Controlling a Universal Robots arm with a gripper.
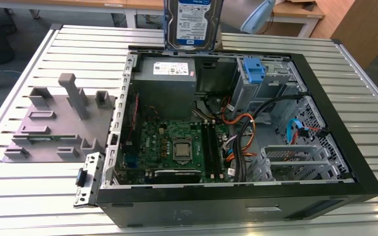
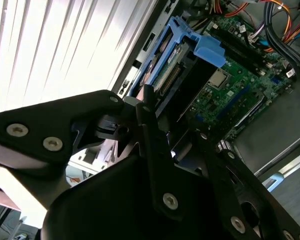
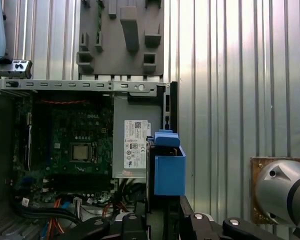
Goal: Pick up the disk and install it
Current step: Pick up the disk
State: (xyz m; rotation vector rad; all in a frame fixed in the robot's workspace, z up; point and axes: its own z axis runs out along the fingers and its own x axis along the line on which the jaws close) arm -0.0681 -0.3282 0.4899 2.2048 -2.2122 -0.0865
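Starting at nine o'clock in the exterior view, a grey fixture board [image 1: 51, 123] lies on the slatted table [image 1: 18, 206], just beside the open computer case [image 1: 241, 209]. The case lies on its side with the panel off, which leaves its bays reachable from above. Inside it, the motherboard [image 1: 175, 142] sits near the centre. The grey power supply [image 1: 166, 73] is at about eleven o'clock of the motherboard. At twelve o'clock in this view the disk [image 1: 192, 22] hangs upright in the air, above the far rim of the case and touching nothing inside. Lifted on edge like this, it is probably kept clear of the cables [image 1: 245, 125] and the case walls. Further over, at about one o'clock, stands the blue latch [image 1: 255, 73], and at four o'clock the metal drive cage [image 1: 294, 157].

In the second wrist view the gripper [image 2: 174, 114] has the disk between its black fingers [image 2: 149, 120]. They are clamped on it, one to each side. The blue-framed end reaches out past the fingertips toward the case.
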